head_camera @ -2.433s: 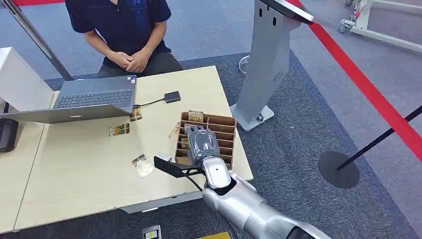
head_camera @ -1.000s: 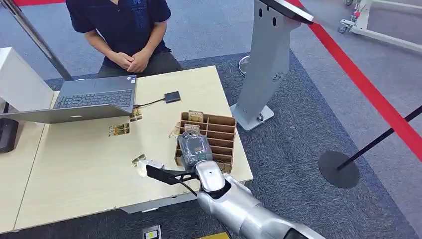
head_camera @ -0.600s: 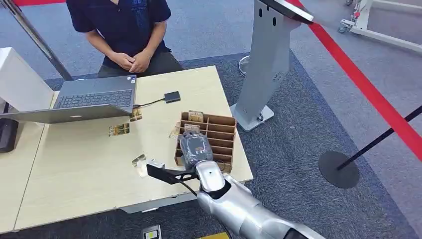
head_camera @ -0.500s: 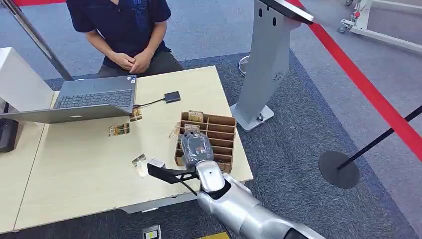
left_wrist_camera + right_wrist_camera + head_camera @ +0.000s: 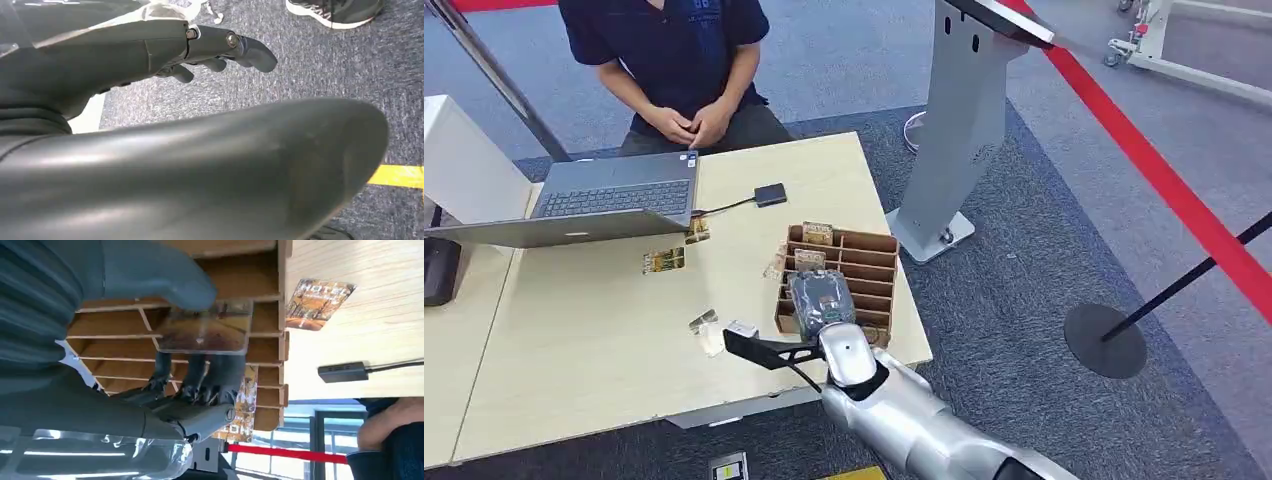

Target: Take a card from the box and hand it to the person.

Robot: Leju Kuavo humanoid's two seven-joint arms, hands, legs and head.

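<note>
I see the pale wood-grain table (image 5: pixel 604 330) crowded on its far side: an open grey laptop (image 5: pixel 589 205) at the far left, a small black adapter (image 5: pixel 770 194) on a thin cable just right of it, and loose printed cards lying flat, one (image 5: pixel 664 261) near the laptop's front edge, another (image 5: pixel 775 263) touching the left wall of the box, two more (image 5: pixel 709 330) nearer to me. A person (image 5: pixel 674 60) in a dark shirt sits behind the far edge with hands clasped, so the laptop lies between most of the table and them. To the right of the table stands a smooth grey metal kiosk pedestal (image 5: pixel 959 130) on speckled blue-grey carpet, with a red barrier belt (image 5: pixel 1164 180) and a black stanchion base (image 5: pixel 1104 340) further right. The brown cardboard box (image 5: pixel 864 262), cut into narrow slotted compartments, sits at the table's near right corner. My right hand (image 5: pixel 822 297), under a clear plastic cover, hangs over the box's left column of slots; in the wrist view its thick grey thumb (image 5: pixel 165 282) and dark fingers (image 5: pixel 200 375) pinch a glossy rectangular card (image 5: pixel 207 335) from both faces, the card standing on edge over the slots. Another card (image 5: pixel 817 233) stands in the far slot. My left hand (image 5: pixel 150 55) hangs over carpet, fingers loosely extended, holding nothing.
</note>
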